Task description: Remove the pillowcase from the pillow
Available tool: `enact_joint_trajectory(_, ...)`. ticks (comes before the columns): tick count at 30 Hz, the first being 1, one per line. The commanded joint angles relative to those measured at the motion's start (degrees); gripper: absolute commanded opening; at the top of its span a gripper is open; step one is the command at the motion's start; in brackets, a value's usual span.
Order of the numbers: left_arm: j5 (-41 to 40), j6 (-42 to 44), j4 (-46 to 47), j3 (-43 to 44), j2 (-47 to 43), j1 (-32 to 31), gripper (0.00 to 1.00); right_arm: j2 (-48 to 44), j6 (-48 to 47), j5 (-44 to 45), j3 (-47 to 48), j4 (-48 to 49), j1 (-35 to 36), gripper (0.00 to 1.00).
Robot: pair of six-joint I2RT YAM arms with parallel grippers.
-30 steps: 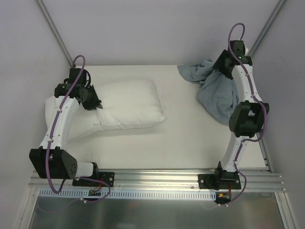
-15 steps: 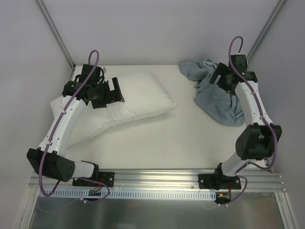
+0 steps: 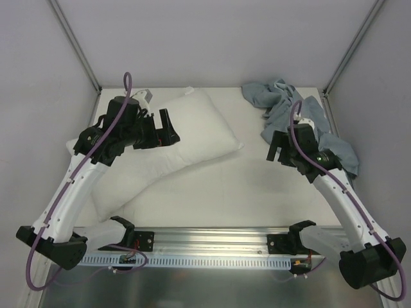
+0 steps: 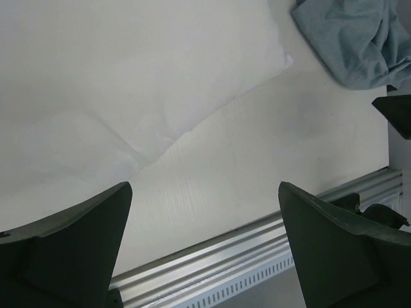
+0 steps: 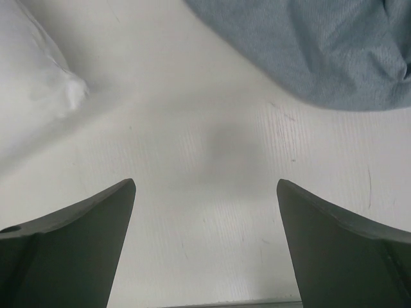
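Since a second ago both arms have drawn back from the cloth: the left end effector (image 3: 169, 128), which was clamped down on the pillow (image 3: 196, 138), has lifted off it and now stands wide open above its far-left part, while the right end effector (image 3: 275, 148) has come away from the far right corner toward the middle of the table (image 3: 237, 189) and has also opened fully, holding nothing. Over the same second the pillow swung round, so that it now lies on a diagonal across the left half of the table, one corner pointing toward the centre and the other end reaching the near left. It is bare and plain white. The pillowcase (image 3: 287, 108) is completely off it, heaped in a crumpled grey-blue pile in the far right corner, with the right arm crossing above its near part; none of its striped face is visible. Bare table lies between pillow and pillowcase, which do not touch. From the left wrist, the spread fingers (image 4: 70, 250) frame the pillow's edge, the open table surface and the metal rail (image 4: 257, 253) along the near edge. From the right wrist, the parted fingers (image 5: 70, 237) hang over empty table, with the pillow's corner at upper left and the pillowcase at upper right.
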Motion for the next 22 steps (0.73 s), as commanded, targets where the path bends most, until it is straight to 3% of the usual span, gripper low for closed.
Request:
enact_joint_trajectory(1,4.1,0.8,0.8,-3.0,-5.1,-0.6,0.99,-6.3,2.4,4.5,-5.3,-1.8,1.0,0.96)
enact_joint_trajectory(4,10.6,3.3,0.9,-7.3,-8.1,-2.7,0.99,-10.9,2.7,3.5,-9.0,-1.2,1.1,0.96)
enact_joint_trajectory(11,8.5,2.4,1.1,-18.9,-14.0,-4.9,0.99,-12.8,3.2,4.5,-11.8,-4.4,1.2,0.96)
enact_joint_trajectory(22,10.1,0.2,1.3,-26.0,-21.2,-4.9,0.99,-14.2,4.7,4.5,-14.3,-4.1,1.8,0.96)
